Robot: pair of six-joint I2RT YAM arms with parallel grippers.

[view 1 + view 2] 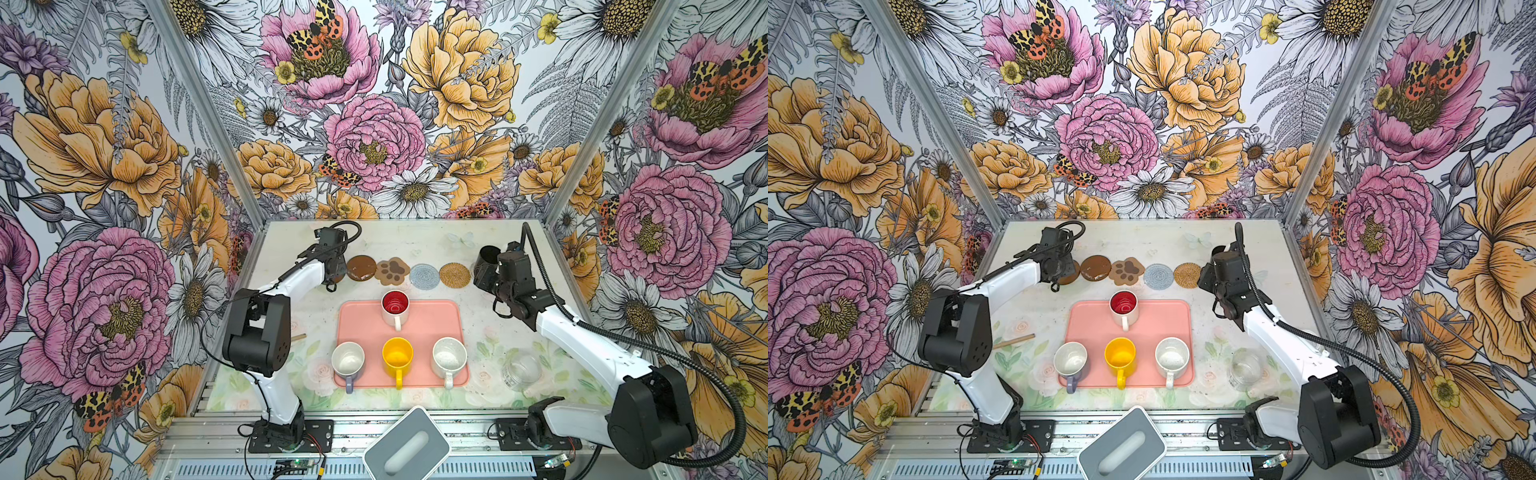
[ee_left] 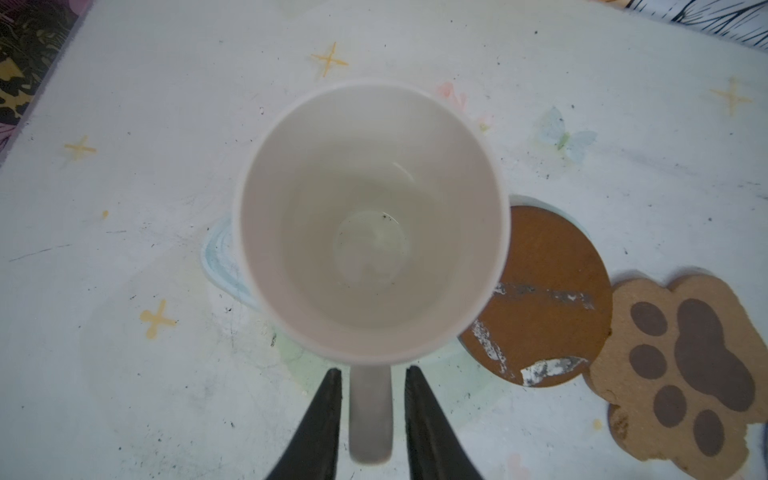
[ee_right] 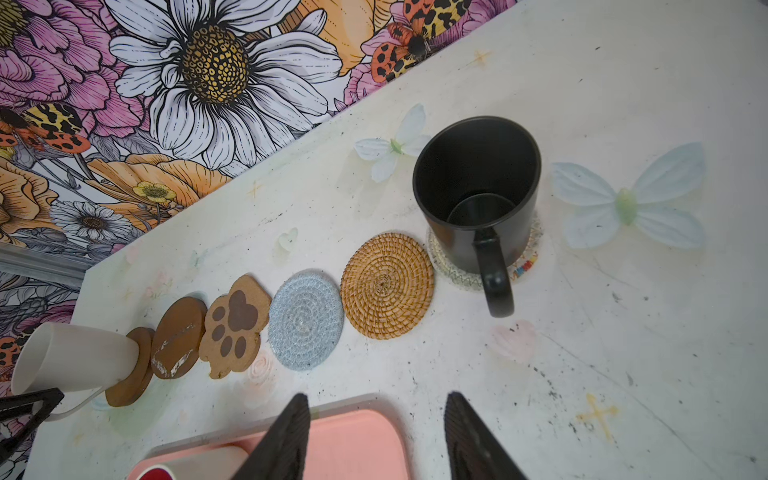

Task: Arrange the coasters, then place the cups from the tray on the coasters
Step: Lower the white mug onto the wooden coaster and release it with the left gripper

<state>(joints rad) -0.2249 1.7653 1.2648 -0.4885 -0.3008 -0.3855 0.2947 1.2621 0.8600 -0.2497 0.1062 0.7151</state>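
White mug (image 2: 370, 220) down on the end brown coaster (image 3: 133, 374)
Left gripper (image 2: 374, 370) jaws slightly apart either side of its handle, no contact; right gripper (image 3: 378, 395) gapes empty, black mug (image 3: 478, 187) ahead on the pale coaster (image 3: 457, 278).

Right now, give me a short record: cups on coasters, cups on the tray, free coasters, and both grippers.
Cups on coasters: white mug on the end brown coaster; black mug on the pale woven coaster
Cups on tray: red-lined mug, lavender mug, yellow mug, speckled mug
Free coasters: brown disc, paw print, grey-blue round, tan woven round
Left gripper: open, jaws either side of the white mug's handle
Right gripper: open, empty
Other: glass jar beside the tray
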